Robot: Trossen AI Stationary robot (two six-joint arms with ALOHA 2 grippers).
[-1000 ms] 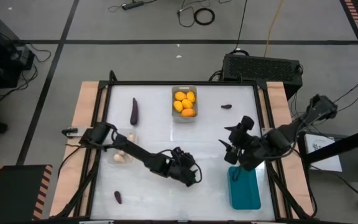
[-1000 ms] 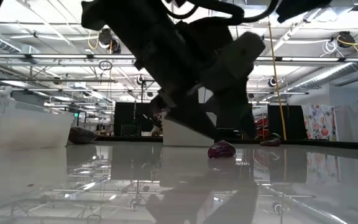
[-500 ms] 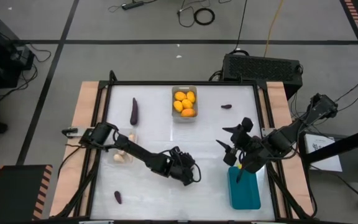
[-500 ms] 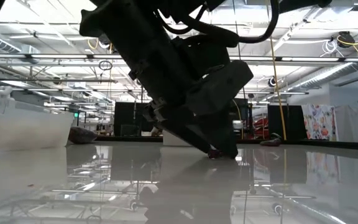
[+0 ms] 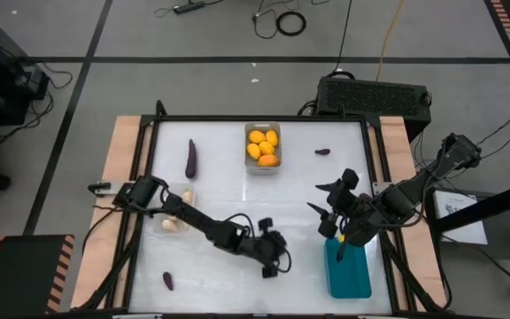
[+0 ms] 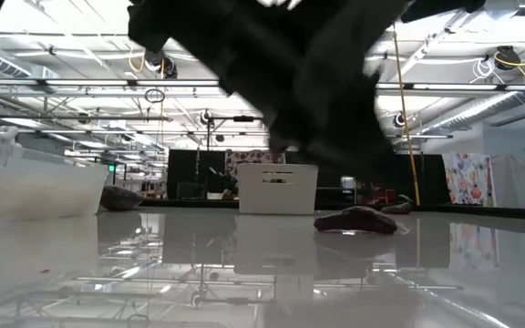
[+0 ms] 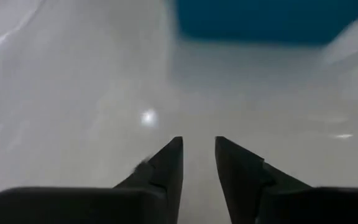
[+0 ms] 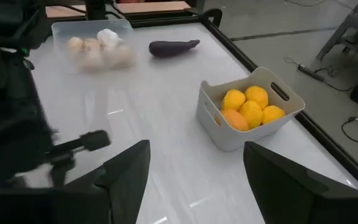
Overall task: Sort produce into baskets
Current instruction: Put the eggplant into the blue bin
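My left gripper (image 5: 273, 259) hangs over the table's near middle, blurred in the low view. Its fingers (image 7: 197, 143) stand a narrow gap apart with only bare table between them. Below it a small purple eggplant piece (image 6: 354, 220) lies flat on the table, apart from the fingers. My right gripper (image 5: 328, 213) hovers open (image 8: 194, 180) just beyond the teal basket (image 5: 348, 270). The grey basket (image 5: 262, 146) holds yellow fruits (image 8: 248, 107). The clear basket (image 5: 173, 219) holds pale bulbs (image 8: 95, 50).
More eggplants lie loose: a long one (image 5: 190, 158) at the far left, a small one (image 5: 323, 151) at the far right, and another (image 5: 167, 281) at the near left. A black raised rim (image 5: 259, 119) frames the white table.
My left gripper came down onto the small eggplant piece, then rose and shifted a little toward the near edge. The piece, which showed end-on, now lies lengthwise on the table, a little farther to the right.
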